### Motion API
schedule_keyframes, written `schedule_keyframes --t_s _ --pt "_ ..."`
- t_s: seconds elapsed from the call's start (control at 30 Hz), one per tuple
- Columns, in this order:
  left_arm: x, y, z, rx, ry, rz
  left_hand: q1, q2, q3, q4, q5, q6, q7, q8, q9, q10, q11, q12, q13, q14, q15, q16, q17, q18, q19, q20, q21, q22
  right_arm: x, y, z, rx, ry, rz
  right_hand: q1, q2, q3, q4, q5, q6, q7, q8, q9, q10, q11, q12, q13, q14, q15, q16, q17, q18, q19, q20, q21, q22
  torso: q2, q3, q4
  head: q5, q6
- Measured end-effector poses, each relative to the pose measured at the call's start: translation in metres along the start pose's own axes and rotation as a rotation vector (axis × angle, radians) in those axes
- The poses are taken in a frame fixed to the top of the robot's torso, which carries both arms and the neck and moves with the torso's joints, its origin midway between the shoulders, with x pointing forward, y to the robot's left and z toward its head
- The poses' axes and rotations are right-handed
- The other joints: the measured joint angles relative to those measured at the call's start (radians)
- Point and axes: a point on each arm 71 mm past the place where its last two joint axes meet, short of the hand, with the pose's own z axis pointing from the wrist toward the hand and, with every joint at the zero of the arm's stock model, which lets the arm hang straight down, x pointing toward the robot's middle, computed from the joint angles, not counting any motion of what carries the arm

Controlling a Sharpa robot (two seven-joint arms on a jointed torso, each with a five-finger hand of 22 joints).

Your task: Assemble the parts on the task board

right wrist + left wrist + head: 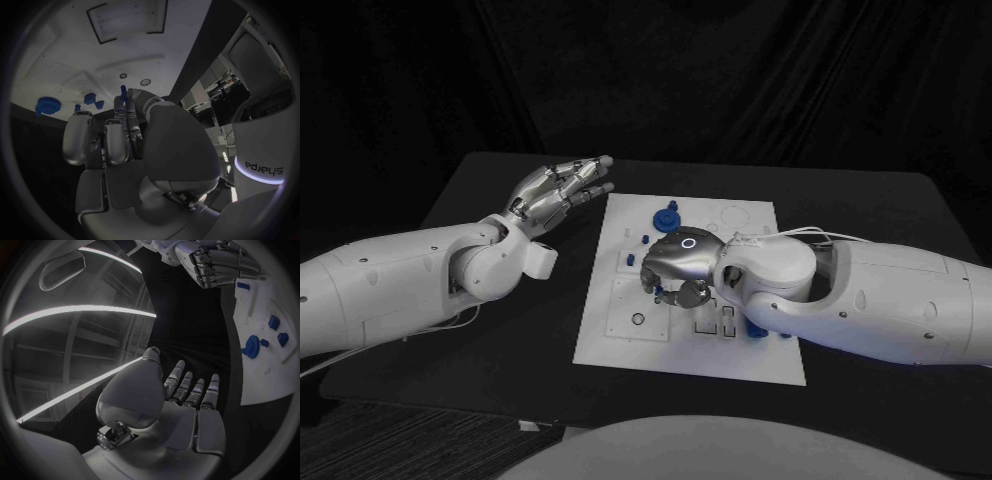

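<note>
The white task board (769, 352) lies in the middle of the black table. On its far part stand a blue gear (668, 215) and a few small blue pieces (643, 238). My right hand (678, 265) hovers well above the board's middle with its fingers curled down. In the right wrist view a slim blue peg (123, 90) sticks up between its thumb and a fingertip (126, 111). My left hand (560, 190) is raised over the table to the left of the board's far corner, fingers spread and holding nothing. The gear (252, 346) also appears in the left wrist view.
More blue pieces (756, 330) sit on the board's near right part, under my right forearm. Round holes (636, 319) mark the near left part. Bare black table (516, 330) lies left of the board under my left arm.
</note>
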Motion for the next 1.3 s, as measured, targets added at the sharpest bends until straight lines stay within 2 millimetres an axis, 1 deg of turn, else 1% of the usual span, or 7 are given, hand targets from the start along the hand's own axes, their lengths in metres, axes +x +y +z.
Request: schedule_keyframes --t_s 0.23,0.33,0.4,0.67,0.73,1.23,1.3 --pt "0.000 0.001 0.000 -0.001 0.003 -0.003 0.000 0.000 0.000 0.000 0.000 0.004 0.003 0.004 0.000 0.001 0.001 0.004 0.000 0.000 0.000 0.004 0.001 0.000 0.000 0.000 0.000 0.000 0.005 0.001 0.002 -0.003 0.006 0.008 0.000 0.000 0.003 -0.003 -0.001 0.000 0.000 0.000 -0.001 0.000 0.000 0.000 0.000 0.000 0.000 0.000 0.000 0.000 0.000 0.000 0.000 0.000 0.000 -0.0002 0.0000 0.005 0.000" --pt "0.000 0.001 0.000 -0.002 0.003 -0.003 0.000 0.000 0.000 0.000 0.000 0.013 0.005 0.004 0.001 0.004 0.004 0.011 0.001 0.000 0.000 0.011 0.001 0.000 0.004 0.004 0.000 0.002 0.007 0.000 0.003 -0.002 0.009 0.010 0.003 0.003 0.003 -0.003 -0.001 0.000 0.000 0.000 -0.001 0.000 0.000 0.000 0.000 0.000 0.000 0.000 0.000 0.000 0.000 0.000 0.000 0.000 -0.001 -0.0002 -0.0001 0.005 0.000" --pt "0.000 0.002 0.000 -0.002 0.003 -0.004 0.004 0.004 0.000 0.000 0.000 0.019 0.001 0.008 0.001 0.007 0.007 0.011 0.001 0.000 0.000 0.011 0.002 0.000 0.004 0.004 0.000 0.002 0.008 0.000 0.003 0.000 0.010 0.010 0.003 0.003 0.003 -0.003 -0.001 0.000 0.000 0.000 -0.001 0.000 0.000 0.000 0.001 0.000 0.000 0.000 0.000 0.000 0.000 0.000 0.000 0.000 -0.001 -0.0003 -0.0001 0.004 0.000" --pt "0.001 0.003 0.000 -0.004 0.005 -0.006 0.004 0.004 0.000 0.000 0.000 0.029 0.004 0.012 0.002 0.010 0.010 0.015 0.002 0.000 0.000 0.012 0.002 0.000 0.007 0.000 0.000 0.004 0.010 -0.002 0.003 0.006 0.014 0.012 0.005 0.005 0.003 -0.003 -0.001 0.000 0.000 0.000 -0.002 0.000 0.000 -0.002 0.001 0.000 0.000 0.000 0.000 0.000 -0.004 0.004 0.000 0.000 -0.001 -0.0005 0.0000 0.003 0.000" --pt "0.001 0.003 0.000 -0.004 0.006 -0.007 0.004 0.004 0.000 0.000 0.000 0.030 0.005 0.012 0.002 0.010 0.010 0.015 0.002 0.004 -0.004 0.015 0.002 0.000 0.007 0.000 0.000 0.005 0.010 -0.003 0.003 0.007 0.014 0.012 0.005 0.005 0.003 -0.003 -0.001 0.000 0.000 0.000 -0.002 0.000 0.000 -0.003 0.001 0.000 0.000 0.000 0.000 0.000 -0.004 0.004 0.000 0.000 -0.001 -0.0006 0.0000 0.003 0.000" --pt "0.001 0.004 0.000 -0.006 0.009 -0.010 0.004 0.004 0.000 0.000 0.004 0.030 0.005 0.012 0.003 0.011 0.010 0.019 0.002 0.004 -0.004 0.015 0.003 0.000 0.007 0.000 0.000 0.006 0.015 -0.004 0.004 0.009 0.019 0.017 0.005 0.005 0.002 -0.003 0.003 0.000 0.000 -0.005 -0.004 0.000 0.000 0.000 0.002 0.000 0.000 0.000 -0.001 0.000 -0.004 0.004 0.000 0.000 -0.001 -0.0005 -0.0001 0.007 0.000" --pt "0.001 0.004 0.000 -0.006 0.008 -0.010 0.004 0.004 0.000 0.000 0.004 0.030 0.005 0.012 0.003 0.011 0.010 0.019 0.002 0.004 -0.004 0.015 0.003 0.000 0.007 0.000 0.000 0.006 0.015 -0.003 0.004 0.007 0.019 0.018 0.005 0.005 0.002 -0.003 0.003 0.000 0.000 -0.005 -0.004 0.003 0.003 0.000 0.002 0.000 0.000 0.000 -0.001 0.000 -0.004 0.004 0.000 0.000 -0.001 -0.0005 -0.0001 0.008 0.000"
